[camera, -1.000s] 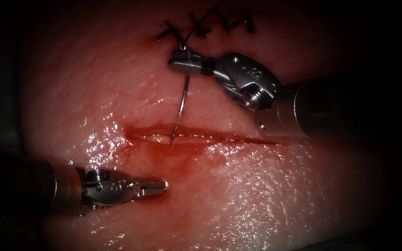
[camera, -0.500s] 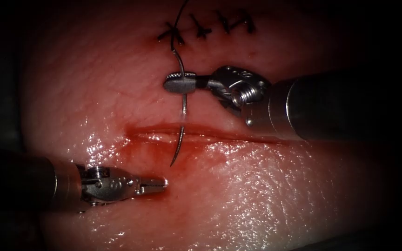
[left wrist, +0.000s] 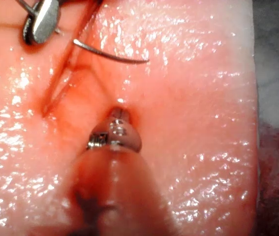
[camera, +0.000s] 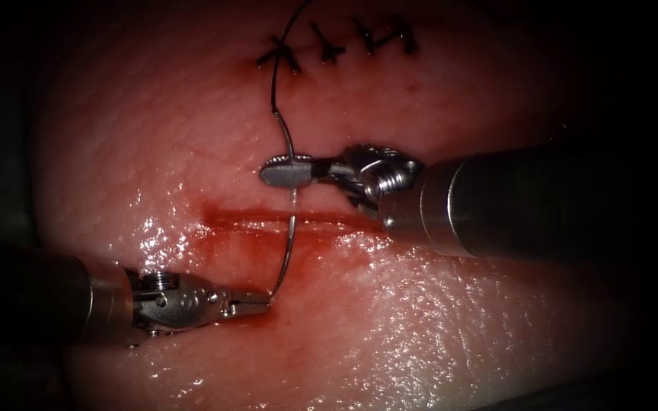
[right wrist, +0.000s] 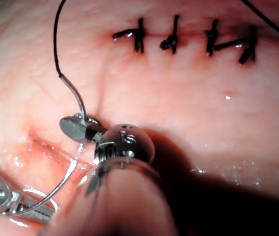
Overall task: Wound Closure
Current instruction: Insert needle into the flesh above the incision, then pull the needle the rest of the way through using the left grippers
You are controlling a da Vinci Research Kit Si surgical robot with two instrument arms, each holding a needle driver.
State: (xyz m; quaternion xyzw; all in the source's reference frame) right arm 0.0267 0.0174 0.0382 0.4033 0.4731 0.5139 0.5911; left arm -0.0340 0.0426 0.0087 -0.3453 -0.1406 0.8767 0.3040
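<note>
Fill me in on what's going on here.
The right tool grips the curved needle near its thread end, above the cut in the tissue. The needle arcs across the cut, and its tip sits at the left tool. Thread trails up past four finished stitches.

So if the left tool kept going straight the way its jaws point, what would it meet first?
Most likely the needle: its tip lies right at the left tool jaws. The right tool holds the needle near its thread end. Depth is unclear, so contact cannot be told.
</note>
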